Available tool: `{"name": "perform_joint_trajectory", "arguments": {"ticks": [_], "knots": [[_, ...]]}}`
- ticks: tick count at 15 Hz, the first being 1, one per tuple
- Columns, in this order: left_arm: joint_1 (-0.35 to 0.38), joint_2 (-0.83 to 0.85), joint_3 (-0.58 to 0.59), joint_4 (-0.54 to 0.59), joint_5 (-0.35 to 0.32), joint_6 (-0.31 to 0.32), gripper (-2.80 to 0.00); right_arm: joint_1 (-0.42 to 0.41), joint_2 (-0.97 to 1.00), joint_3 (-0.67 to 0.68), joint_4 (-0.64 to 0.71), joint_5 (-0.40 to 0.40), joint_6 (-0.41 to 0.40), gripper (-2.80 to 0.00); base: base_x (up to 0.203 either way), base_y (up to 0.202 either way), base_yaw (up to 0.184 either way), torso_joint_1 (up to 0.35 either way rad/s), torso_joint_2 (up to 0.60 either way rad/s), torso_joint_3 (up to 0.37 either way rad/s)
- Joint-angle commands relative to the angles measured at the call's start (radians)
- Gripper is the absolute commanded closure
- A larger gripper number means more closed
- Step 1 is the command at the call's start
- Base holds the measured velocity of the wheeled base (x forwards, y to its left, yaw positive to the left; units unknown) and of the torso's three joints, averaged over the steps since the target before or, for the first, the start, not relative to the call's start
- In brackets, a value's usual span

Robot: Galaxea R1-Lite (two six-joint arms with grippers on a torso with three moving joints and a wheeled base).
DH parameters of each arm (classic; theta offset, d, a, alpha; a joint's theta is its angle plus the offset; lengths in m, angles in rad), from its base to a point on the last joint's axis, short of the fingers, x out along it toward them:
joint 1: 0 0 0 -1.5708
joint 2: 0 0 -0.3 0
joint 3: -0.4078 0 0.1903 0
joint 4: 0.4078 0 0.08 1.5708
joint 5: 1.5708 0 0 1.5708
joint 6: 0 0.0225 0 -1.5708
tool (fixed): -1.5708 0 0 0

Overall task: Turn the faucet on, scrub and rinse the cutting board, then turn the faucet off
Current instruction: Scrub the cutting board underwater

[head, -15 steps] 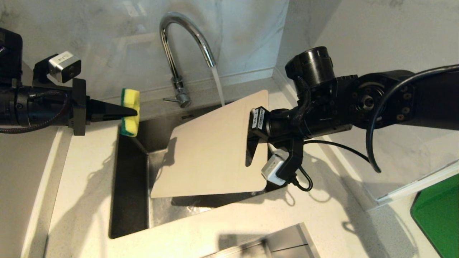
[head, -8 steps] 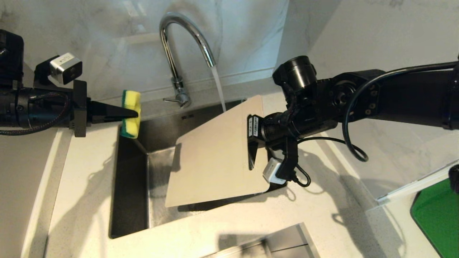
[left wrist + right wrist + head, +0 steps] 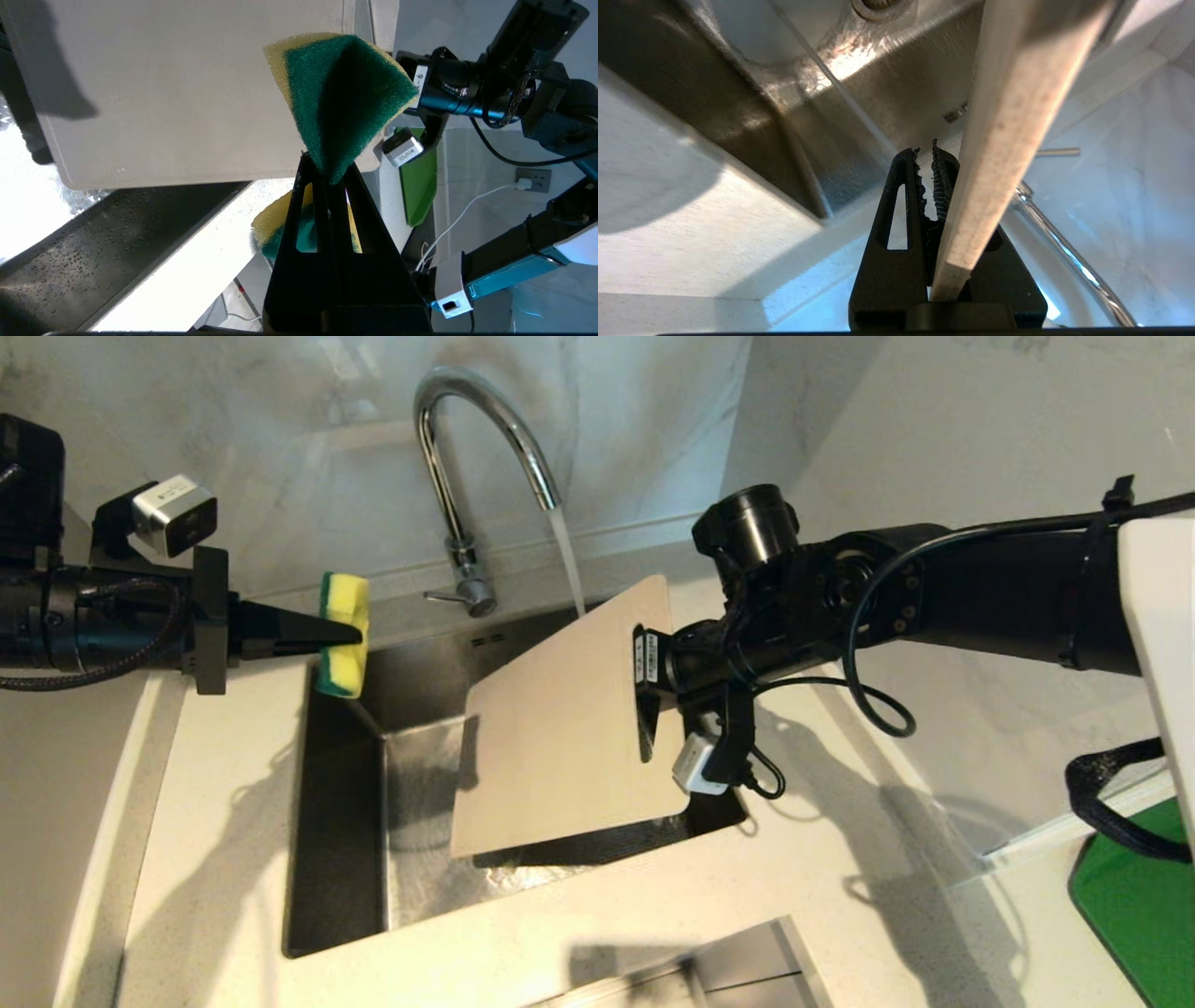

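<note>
The chrome faucet (image 3: 464,457) runs, and its water stream (image 3: 568,560) drops just behind the top edge of the pale beige cutting board (image 3: 560,728). The board stands tilted over the sink (image 3: 336,821). My right gripper (image 3: 646,719) is shut on the board's edge beside the slot handle. In the right wrist view the board's edge (image 3: 1008,126) runs out from between the right gripper's (image 3: 927,156) fingers. My left gripper (image 3: 353,633) hovers at the sink's far left corner, shut on a yellow-and-green sponge (image 3: 342,633). In the left wrist view the sponge (image 3: 341,93) is apart from the board (image 3: 187,93).
The faucet's thin side lever (image 3: 446,596) points left at its base. White countertop (image 3: 224,821) surrounds the sink. A bright green flat object (image 3: 1139,905) lies at the right edge. A marble wall rises behind the faucet.
My right arm has drawn in to the left and turned the cutting board steeper, so it looks narrower. The left gripper and sponge have barely moved. Water keeps running.
</note>
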Motion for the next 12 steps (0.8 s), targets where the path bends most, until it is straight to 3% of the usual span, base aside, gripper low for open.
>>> {"name": "perform_joint_trajectory", "arguments": {"ticks": [1,12], "knots": [[0.0,0.003,0.0,0.001,-0.004,-0.003,0.0,-0.004,0.053,-0.068,0.002,0.002,-0.016,0.0,0.0,0.0,0.0,0.0,0.0,0.0],[0.0,0.013,0.0,0.001,-0.004,-0.003,0.0,-0.048,0.08,-0.076,-0.11,0.007,0.0,0.0,0.0,0.0,0.0,0.0,0.0,0.0]]}}
